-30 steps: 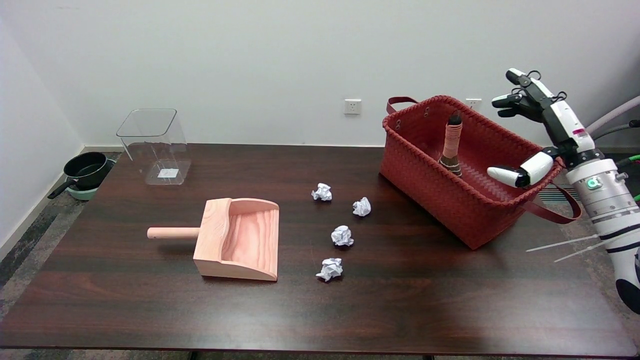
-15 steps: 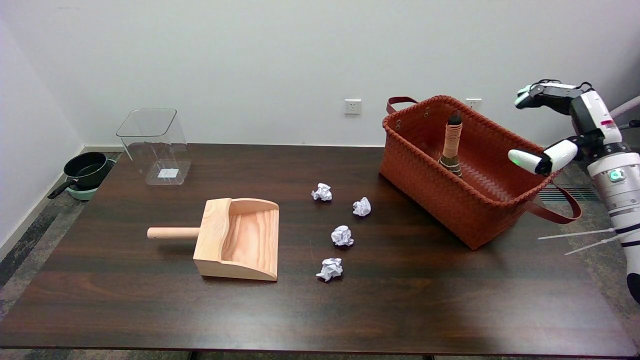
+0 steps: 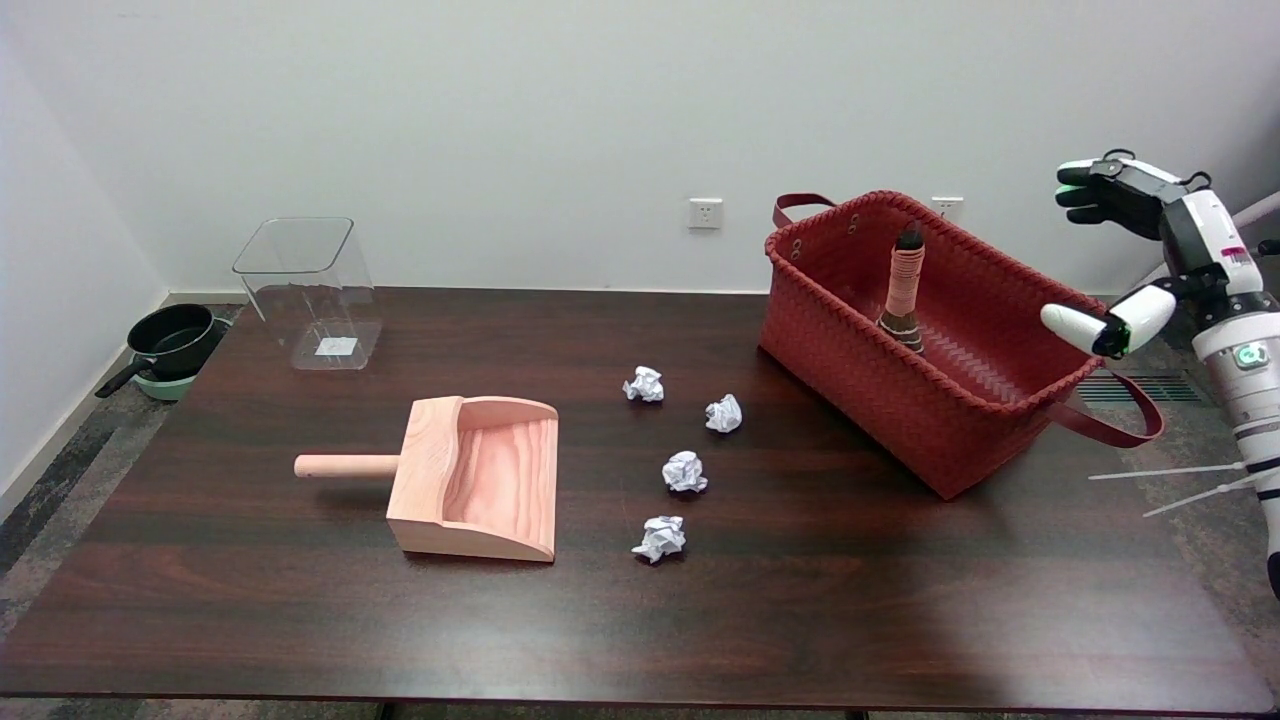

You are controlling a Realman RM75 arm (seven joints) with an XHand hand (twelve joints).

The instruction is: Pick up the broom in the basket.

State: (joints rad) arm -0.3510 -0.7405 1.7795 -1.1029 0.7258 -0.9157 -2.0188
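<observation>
A red woven basket stands at the table's back right. Inside it the broom stands nearly upright, its wrapped tan handle with a dark tip poking above the near wall; its bristles are hidden by the basket. My right hand hangs in the air just right of the basket's right rim, level with its top, fingers spread apart and holding nothing. The thumb juts left toward the rim without touching it.
A wooden dustpan lies left of centre, handle pointing left. Several crumpled paper balls sit mid-table. A clear plastic bin stands back left. A black pan rests on the floor beyond the left edge.
My right hand has drawn away to the right, from over the basket's right rim to beside it, and its fingers still point left.
</observation>
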